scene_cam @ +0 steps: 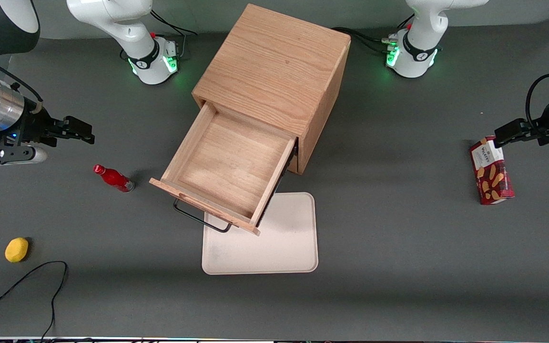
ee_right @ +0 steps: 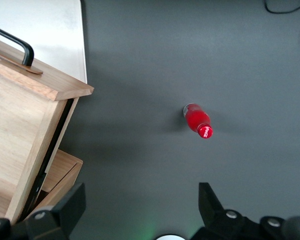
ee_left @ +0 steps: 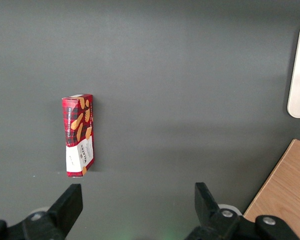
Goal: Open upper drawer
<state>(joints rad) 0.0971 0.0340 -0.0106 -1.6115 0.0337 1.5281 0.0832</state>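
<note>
The wooden cabinet point(scene_cam: 274, 66) stands mid-table. Its upper drawer point(scene_cam: 229, 166) is pulled far out toward the front camera; its inside is bare. Its thin black bar handle point(scene_cam: 198, 220) hangs over a beige tray. In the right wrist view the drawer's side wall point(ee_right: 20, 125), the handle point(ee_right: 15, 42) and a corner of the lower drawer point(ee_right: 60, 172) show. My right gripper point(scene_cam: 88, 133) hovers apart from the cabinet, toward the working arm's end of the table, open and holding nothing. Its fingers point(ee_right: 65, 207) frame bare table in the wrist view.
A red bottle point(scene_cam: 112, 178) lies between my gripper and the drawer, also in the right wrist view point(ee_right: 198, 121). The beige tray point(scene_cam: 274, 243) lies in front of the cabinet. A yellow lemon point(scene_cam: 16, 249) and a black cable point(scene_cam: 26, 281) lie nearer the camera. A cookie box point(scene_cam: 491, 170) lies toward the parked arm's end.
</note>
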